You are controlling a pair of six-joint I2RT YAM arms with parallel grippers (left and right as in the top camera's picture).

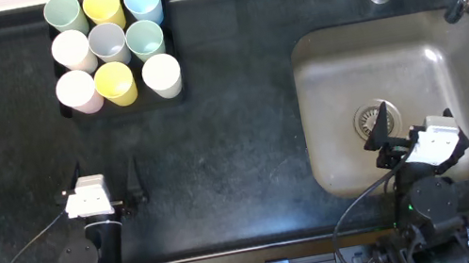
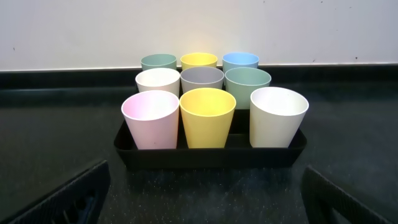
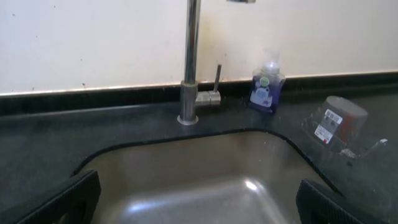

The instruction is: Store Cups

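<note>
Spread wide, the two black fingers (image 2: 68,199) of the left tool (image 1: 107,179) are released and grasp nothing above the black speckled stone surface (image 1: 242,121). Straight ahead of this tool, well apart from its fingertips, a shallow black rectangular plastic tray (image 2: 211,157) stands near the surface's back edge by the white wall. It holds nine upright plastic cups (image 1: 108,42) in three rows of three, mouths up. Closest to the tool are a pale pink cup (image 2: 150,119), a front yellow cup (image 2: 207,118) and a cream-white cup (image 2: 278,117). Behind them come a white cup (image 2: 157,81), a grey cup (image 2: 201,78) and a sage-green cup (image 2: 247,81). The back row is a dull green cup (image 2: 158,61), a rear yellow cup (image 2: 199,60) and a light blue cup (image 2: 240,60). The right tool (image 1: 414,119) hangs over the stainless-steel sink basin (image 1: 320,69), also released, fingers apart with nothing between them, well away from the tray. Behind the basin stand a steel tap (image 3: 189,62) and a blue soap bottle (image 3: 266,87).
</note>
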